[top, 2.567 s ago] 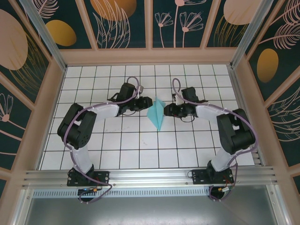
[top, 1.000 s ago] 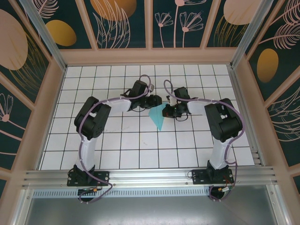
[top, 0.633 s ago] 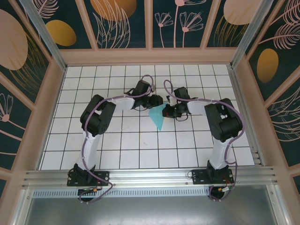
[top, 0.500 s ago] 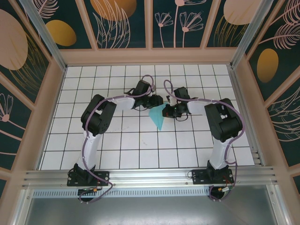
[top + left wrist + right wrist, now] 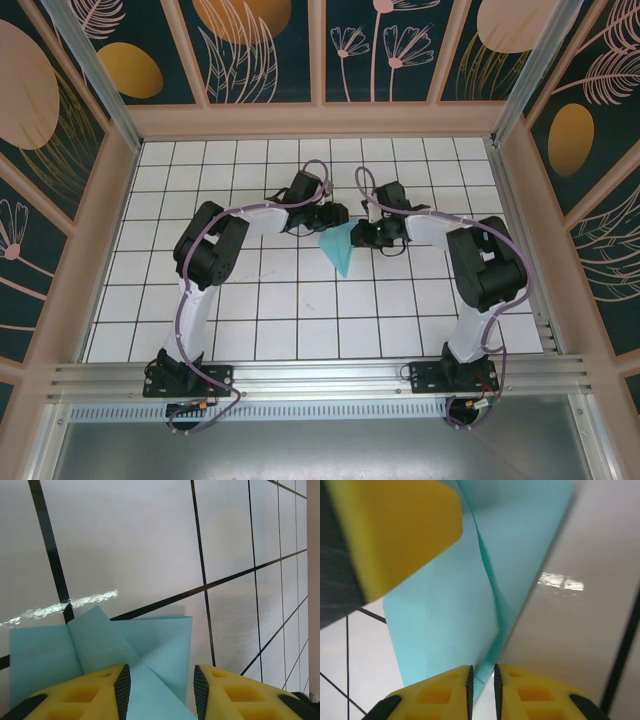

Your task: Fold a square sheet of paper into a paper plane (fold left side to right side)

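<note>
Both arms reach in toward the middle of the white gridded table as I watch from the overhead camera, their grippers meeting over the turquoise paper. The paper lies on the tiles as a folded wedge, with its broad end toward the far side between the two grippers and its tip pointing back toward the arm bases. The left gripper sits at the broad end's left corner, and the right gripper is just beside the right edge. On my left wrist camera the yellow fingers stand apart, with layered flaps of paper lying flat in the gap and spreading out beyond them over a black grid line. On my right wrist camera the fingers are almost together, leaving only a thin slit. A raised crease of the paper runs down into that slit, but I cannot tell whether it is pinched. The other arm's yellow finger hangs over the sheet at upper left.
</note>
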Controlling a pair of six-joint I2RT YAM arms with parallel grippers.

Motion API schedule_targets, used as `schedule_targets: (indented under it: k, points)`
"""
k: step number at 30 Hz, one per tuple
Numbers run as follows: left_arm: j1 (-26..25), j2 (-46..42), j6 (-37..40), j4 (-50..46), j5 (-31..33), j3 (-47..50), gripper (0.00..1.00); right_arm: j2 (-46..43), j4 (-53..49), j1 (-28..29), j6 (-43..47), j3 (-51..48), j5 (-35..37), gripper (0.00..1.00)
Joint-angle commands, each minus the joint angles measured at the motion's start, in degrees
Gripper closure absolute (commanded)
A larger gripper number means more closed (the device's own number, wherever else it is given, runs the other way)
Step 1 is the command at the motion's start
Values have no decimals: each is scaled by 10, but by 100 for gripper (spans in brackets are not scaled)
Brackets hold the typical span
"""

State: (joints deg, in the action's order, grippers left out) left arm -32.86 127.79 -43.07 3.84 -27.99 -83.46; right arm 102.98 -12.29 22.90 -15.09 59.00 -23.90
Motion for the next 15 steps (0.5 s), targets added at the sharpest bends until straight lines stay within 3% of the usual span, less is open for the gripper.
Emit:
schedule_targets:
  k: [1, 6, 15]
  points:
    - [0, 14, 9, -1, 5, 10, 59, -39, -19, 0, -1, -2, -3, 77]
    - [0, 13, 9, 0, 5, 13, 59, -36, 22, 30, -21, -17, -62, 77]
    - [0, 12, 11, 0, 3, 13, 59, -7, 71, 46, -37, -40, -70, 74]
